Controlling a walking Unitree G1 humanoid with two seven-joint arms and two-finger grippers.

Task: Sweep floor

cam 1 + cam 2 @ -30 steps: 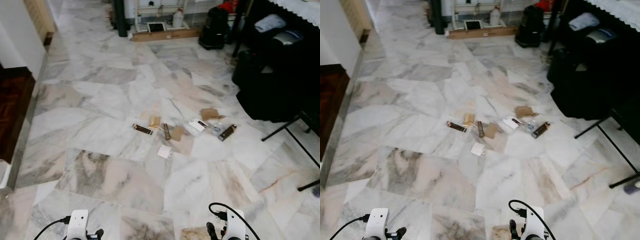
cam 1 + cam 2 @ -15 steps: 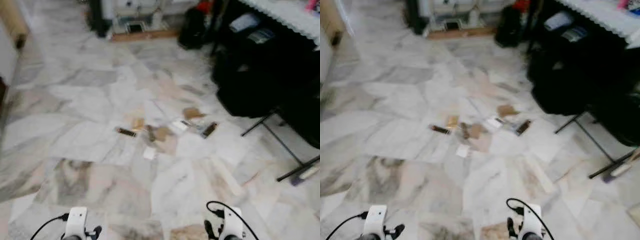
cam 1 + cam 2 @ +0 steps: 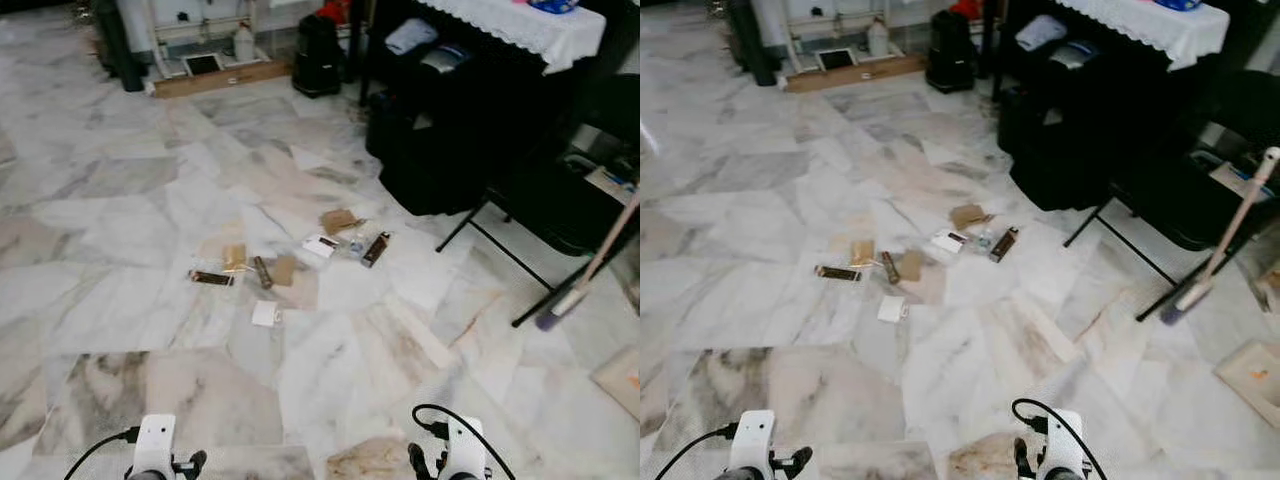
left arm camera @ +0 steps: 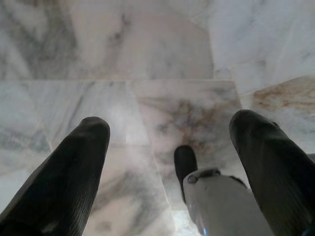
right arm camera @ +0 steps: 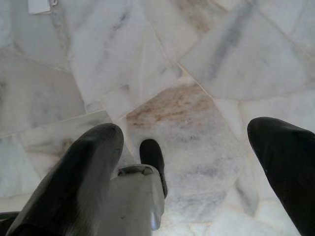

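Scattering across the mid marble floor (image 3: pixel 120 330): litter (image 3: pixel 285 262) of cardboard scraps, dark wrappers and a white paper square (image 3: pixel 265 313), lying ahead of the robot and slightly left of centre. Broom (image 3: pixel 1220 248) leans at the far right, pale handle tilted, head down on the floor beside a black folding chair (image 3: pixel 500 262). Black bags (image 3: pixel 440 150) sit under a white-clothed table (image 3: pixel 520 25) right of the litter. Wooden plank (image 3: pixel 215 78) and white bottle (image 3: pixel 243 42) far back. Left gripper (image 4: pixel 170 142) hangs low near-left, fingers spread wide, holding nothing. Right gripper (image 5: pixel 192 142) near-right, fingers wide apart too, empty above the floor.
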